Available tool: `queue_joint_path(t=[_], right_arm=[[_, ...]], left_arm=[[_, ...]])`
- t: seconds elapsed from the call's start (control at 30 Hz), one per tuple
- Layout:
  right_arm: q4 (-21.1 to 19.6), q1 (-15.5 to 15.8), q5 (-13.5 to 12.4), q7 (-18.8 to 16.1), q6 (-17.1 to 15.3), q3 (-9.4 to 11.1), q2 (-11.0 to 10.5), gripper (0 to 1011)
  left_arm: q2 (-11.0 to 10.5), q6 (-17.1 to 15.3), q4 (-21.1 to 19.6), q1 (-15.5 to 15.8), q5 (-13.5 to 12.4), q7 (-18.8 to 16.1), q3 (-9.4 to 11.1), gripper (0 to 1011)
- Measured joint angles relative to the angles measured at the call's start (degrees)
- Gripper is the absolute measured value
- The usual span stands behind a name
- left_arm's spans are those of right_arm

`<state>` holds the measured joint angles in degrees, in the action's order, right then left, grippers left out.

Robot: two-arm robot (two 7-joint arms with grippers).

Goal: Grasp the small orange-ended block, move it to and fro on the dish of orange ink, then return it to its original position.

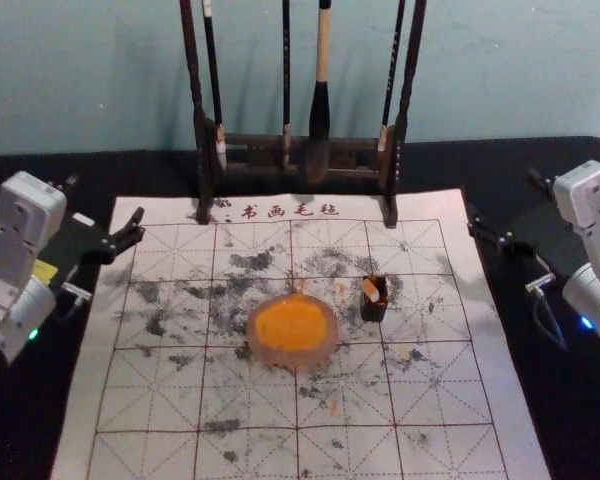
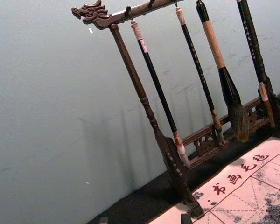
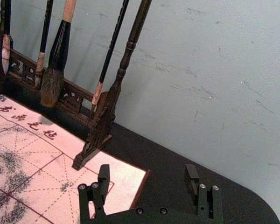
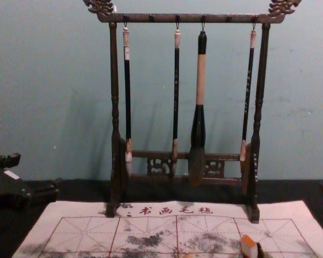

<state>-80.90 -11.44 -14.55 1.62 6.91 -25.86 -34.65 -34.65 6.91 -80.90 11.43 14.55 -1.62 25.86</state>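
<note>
1. Head view: the orange-ended block (image 1: 369, 289) leans in a dark, squarish, open-topped holder (image 1: 380, 312), right of the round dish (image 1: 272, 357) of orange ink.
2. Left gripper (image 1: 105, 200) and right gripper (image 1: 503, 198), near the mat's (image 1: 160, 405) left and right edges respectively; fingers of both wide apart.
3. Chest view: adds the rack's full top bar (image 4: 191, 18).
4. Left wrist view: details a carved dragon-head finial (image 2: 91, 11).
5. Materials: dark, turned wood; bristled large brush (image 4: 200, 80); grid-ruled, ink-blotched mat.
</note>
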Motion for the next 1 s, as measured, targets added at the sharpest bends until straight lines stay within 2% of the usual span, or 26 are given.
queue_joint_path(t=[1.0], right_arm=[[0.0,0.0,0.0,0.0,0.0,0.0,0.0,1003]], left_arm=[[0.0,0.0,0.0,0.0,0.0,0.0,0.0,1001]])
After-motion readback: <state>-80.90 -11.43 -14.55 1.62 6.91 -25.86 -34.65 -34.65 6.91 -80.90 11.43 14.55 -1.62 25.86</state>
